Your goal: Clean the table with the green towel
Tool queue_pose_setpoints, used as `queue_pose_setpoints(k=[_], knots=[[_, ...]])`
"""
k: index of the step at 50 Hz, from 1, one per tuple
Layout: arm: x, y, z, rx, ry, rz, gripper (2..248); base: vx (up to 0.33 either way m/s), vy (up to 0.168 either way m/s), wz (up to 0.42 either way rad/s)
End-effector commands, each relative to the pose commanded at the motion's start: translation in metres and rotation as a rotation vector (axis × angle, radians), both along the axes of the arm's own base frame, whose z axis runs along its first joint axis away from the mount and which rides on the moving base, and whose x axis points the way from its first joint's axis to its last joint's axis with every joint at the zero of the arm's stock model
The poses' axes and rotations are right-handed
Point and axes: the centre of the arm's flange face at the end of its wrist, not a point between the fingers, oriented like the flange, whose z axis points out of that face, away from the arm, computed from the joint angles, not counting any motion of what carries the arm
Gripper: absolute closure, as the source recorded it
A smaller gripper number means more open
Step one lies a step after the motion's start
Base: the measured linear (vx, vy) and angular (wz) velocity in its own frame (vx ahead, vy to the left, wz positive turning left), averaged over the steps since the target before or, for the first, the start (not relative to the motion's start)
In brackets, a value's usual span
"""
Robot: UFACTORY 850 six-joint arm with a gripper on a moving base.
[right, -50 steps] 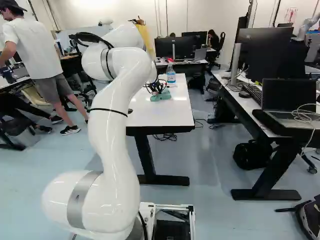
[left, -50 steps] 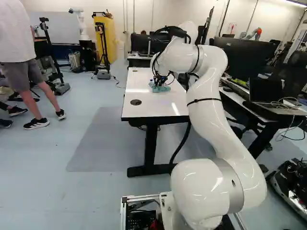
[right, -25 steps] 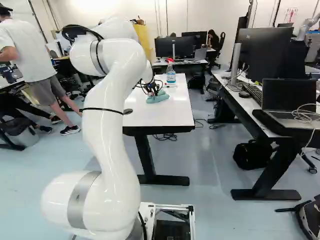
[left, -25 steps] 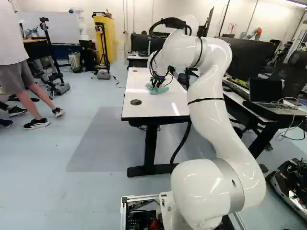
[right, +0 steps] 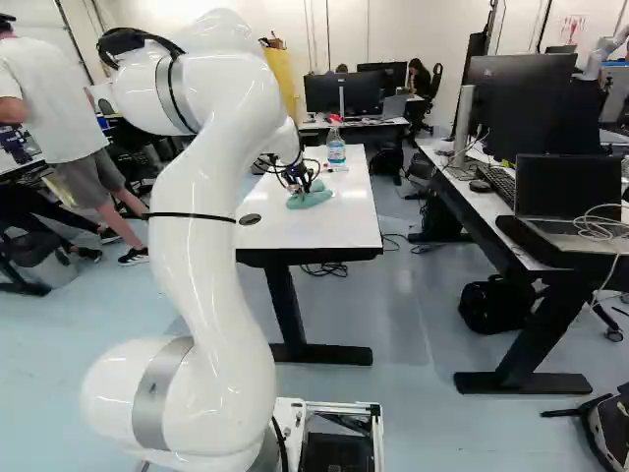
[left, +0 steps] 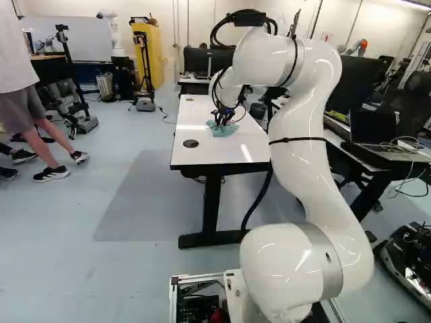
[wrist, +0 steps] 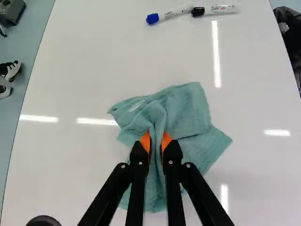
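Pinching with the claw (wrist: 155,141), fingers close together, a raised fold of the towel (wrist: 186,110) between orange pads (wrist: 145,142). Holding it mid-cloth, corners splayed flat on the worktop (wrist: 84,155), well inside the edges. Looks set for wiping, by judgement.

Could lose the towel from here, gripped only by that soft ridge: press too hard or drag too fast, and might see the fold creep out of the pads. Could also bunch, leaving strips unwiped (easily missed under those bright streaks of reflected light).

Sweeping ahead, risk rolling the blue-capped marker (wrist: 171,14) and the black-capped marker (wrist: 218,9), lying nearly end to end. Reaching farther, might knock over the bottle (right: 336,149), upright near the far end. Coming back toward the base, may snag a loose corner on the grommet (left: 191,143).

Feels, to judge by eye, like thin, limp, finely textured cloth, creased in uneven folds. Contrast with a hard, glossy white top, likely slick; slim, smooth marker barrels, apt to roll; a see-through plastic bottle with a red head; a round, dark grommet.
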Motion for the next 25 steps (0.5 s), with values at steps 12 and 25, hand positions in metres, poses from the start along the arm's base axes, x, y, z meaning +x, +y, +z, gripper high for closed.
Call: queue_pose_setpoints(k=[12, 25], knots=[[-0.003, -0.021, 0.0, 0.0, 0.002, -0.03, 202, 0.0, 0.0, 0.0], [-0.003, -0.045, 0.0, 0.0, 0.001, -0.063, 202, 0.0, 0.0, 0.0]])
